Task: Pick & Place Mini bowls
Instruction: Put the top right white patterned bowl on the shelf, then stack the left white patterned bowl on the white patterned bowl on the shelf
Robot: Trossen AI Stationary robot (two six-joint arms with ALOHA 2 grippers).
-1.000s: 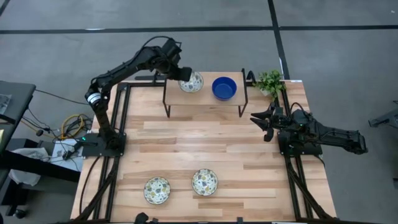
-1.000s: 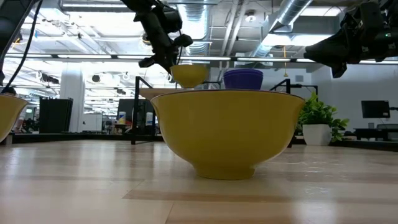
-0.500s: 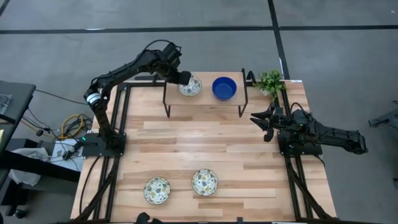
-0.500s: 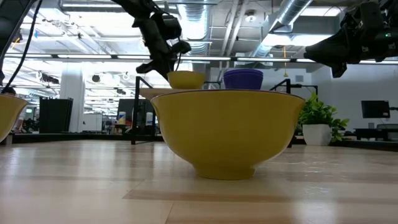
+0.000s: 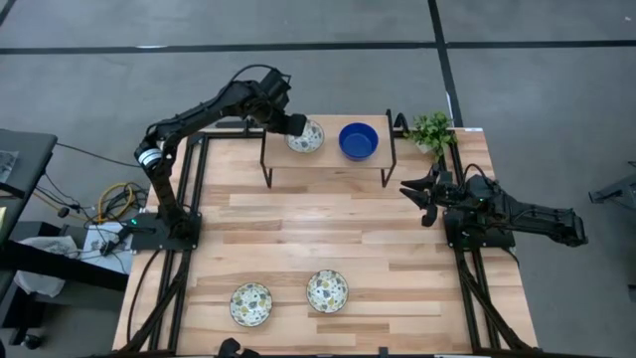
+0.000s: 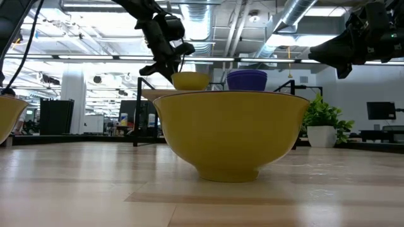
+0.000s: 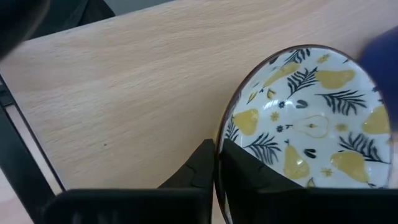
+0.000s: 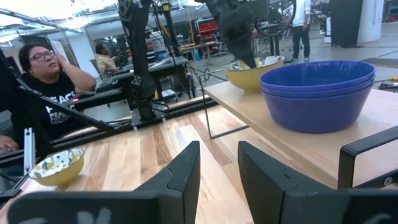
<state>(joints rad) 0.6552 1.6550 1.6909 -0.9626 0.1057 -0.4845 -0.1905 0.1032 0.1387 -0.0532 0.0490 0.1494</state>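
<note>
Closest to me, at the front edge of the wooden worktop point(image 5: 328, 234), two patterned mini bowls sit side by side but not touching: one patterned bowl point(image 5: 251, 303) toward the left arm's side, the other patterned bowl point(image 5: 327, 290) just beside it, nearer the middle. From table height the second one fills the view as a yellow-walled bowl point(image 6: 230, 133).

Farther in, along the right edge of the worktop, the right arm waits with its right pincer point(image 5: 422, 191) held above the wood, its two fingers spread apart with nothing between them.

At the back stands a low raised shelf point(image 5: 328, 156) on thin black legs. On it rests a third patterned bowl point(image 5: 306, 136), white inside with yellow pears and dark leaves, sitting flat on the shelf top. The left arm reaches up and over to it, and the left pincer point(image 5: 296, 126) is pinched together on the rim of that bowl, one finger inside the wall and one outside, as its wrist camera shows plainly point(image 7: 217, 165). Just beside it on the same shelf, apart from it, sits a blue stack point(image 5: 359, 140) that shows three rims, one nested in another.

Past the shelf's right corner sits a small green plant point(image 5: 431, 129).
</note>
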